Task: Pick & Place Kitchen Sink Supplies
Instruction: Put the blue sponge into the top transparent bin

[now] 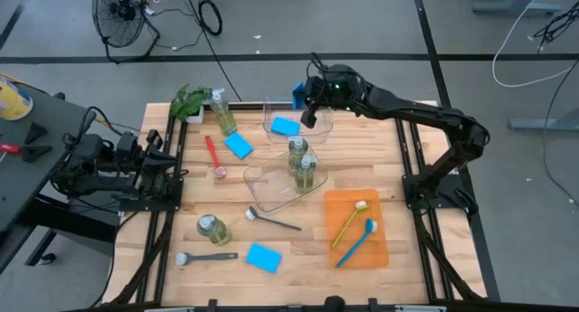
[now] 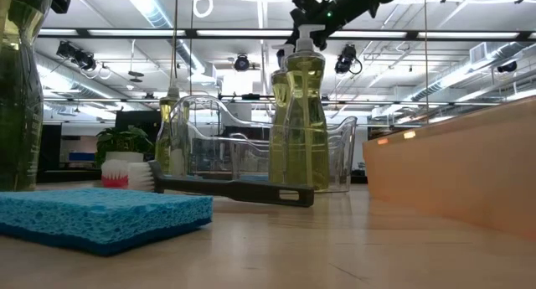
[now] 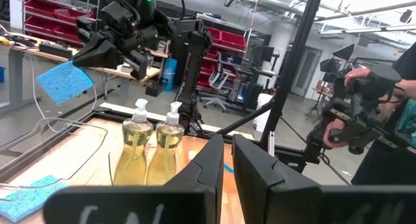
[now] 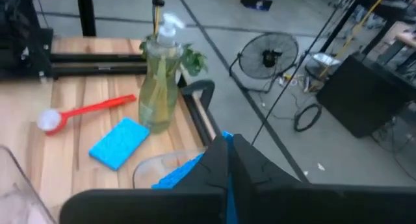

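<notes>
Pale wooden tabletop [image 1: 298, 258] — right gripper [image 1: 308, 116], upper centre of the high view, pinches a flat bright-blue sponge [image 3: 64, 82] above the clear plastic bin [image 1: 318, 124]; next, release inside — left gripper [image 1: 170, 172] waits, nearly closed, at the table's left edge

arms: black, jointed | right claw [image 1: 308, 116]: black flat fingers, green light on wrist | left claw [image 3: 224, 160]: black

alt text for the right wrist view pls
The right end effector is shut on a blue sponge above a clear bin. Beyond lie another sponge, a red brush and a pump bottle.
</notes>
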You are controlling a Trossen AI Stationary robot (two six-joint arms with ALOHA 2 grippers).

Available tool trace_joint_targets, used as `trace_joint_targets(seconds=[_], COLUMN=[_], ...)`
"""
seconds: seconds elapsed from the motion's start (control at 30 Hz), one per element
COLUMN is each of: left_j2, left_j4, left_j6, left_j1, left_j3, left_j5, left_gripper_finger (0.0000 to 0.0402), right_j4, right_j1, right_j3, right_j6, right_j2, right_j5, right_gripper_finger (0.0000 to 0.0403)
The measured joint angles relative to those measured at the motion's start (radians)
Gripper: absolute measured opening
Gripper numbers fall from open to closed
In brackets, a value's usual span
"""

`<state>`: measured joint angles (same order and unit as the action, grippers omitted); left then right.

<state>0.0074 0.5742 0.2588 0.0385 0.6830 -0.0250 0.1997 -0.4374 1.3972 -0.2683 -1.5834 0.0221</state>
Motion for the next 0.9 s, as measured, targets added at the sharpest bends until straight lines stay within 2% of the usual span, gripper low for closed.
trace_joint_targets(seconds=[0.4, 0.73, 0.9], left_j2=[0.000, 0.000, 0.000], left_j4=[-0.002, -0.001, -0.001], left_j6=[0.000, 0.000, 0.000], left_j1=[0.000, 0.000, 0.000], left_j3=[0.000, 0.000, 0.000], left_j5=[0.000, 0.000, 0.000], left_gripper_finger=[0.0037, 0.0037, 0.0037], right_j4=[-0.018, -0.098, -0.121], right_j1=[-0.007, -0.008, -0.008], right_j3=[-0.002, -0.070, -0.091], right_j6=[0.024, 0.024, 0.024], right_j2=[-0.058, -0.059, -0.059], right_j5=[-0.014, -0.018, -0.056], right_gripper_finger=[0.0000, 0.0000, 0.0000])
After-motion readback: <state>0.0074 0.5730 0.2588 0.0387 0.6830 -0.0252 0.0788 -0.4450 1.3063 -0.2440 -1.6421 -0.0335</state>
